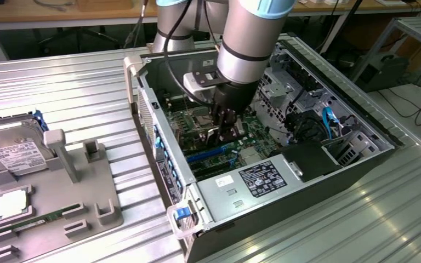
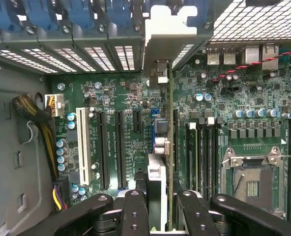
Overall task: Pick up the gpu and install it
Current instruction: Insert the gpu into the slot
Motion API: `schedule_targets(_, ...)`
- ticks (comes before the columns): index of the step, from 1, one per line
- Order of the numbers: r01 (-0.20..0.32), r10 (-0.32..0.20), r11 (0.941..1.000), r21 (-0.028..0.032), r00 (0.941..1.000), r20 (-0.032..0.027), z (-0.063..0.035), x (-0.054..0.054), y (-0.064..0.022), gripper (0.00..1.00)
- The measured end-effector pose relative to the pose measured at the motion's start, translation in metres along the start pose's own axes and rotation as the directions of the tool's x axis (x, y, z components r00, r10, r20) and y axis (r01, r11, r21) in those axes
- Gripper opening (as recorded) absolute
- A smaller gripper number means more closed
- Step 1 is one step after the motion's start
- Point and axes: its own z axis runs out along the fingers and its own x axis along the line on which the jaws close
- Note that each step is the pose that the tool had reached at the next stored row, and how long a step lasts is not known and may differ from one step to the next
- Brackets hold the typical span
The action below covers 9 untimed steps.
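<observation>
gpu held on edge inside the computer case (image 1: 159, 129), above the motherboard (image 2: 130, 98).
claw (image 2: 162, 199) is clamped on the gpu (image 2: 170, 123); the card's long axis runs from the claw to its metal bracket (image 2: 167, 29), which points at the rear slot openings. black expansion slots (image 2: 103, 147) flank one side, memory slots (image 2: 192, 152) and cpu socket (image 2: 251, 182) the other. a hard drive (image 1: 13, 153) lies apart on the bench (image 1: 72, 87).
</observation>
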Motion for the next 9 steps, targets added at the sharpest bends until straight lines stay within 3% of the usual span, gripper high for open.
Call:
schedule_targets(5, 0.000, 0.000, 1.0000, -0.0001, 1.0000, 0.0000, 0.0137, 0.001, 0.0077, 0.28)
schedule_targets(9, 0.000, 0.000, 1.0000, -0.0038, 1.0000, -0.0001, 0.0149, 0.001, 0.0044, 0.28)
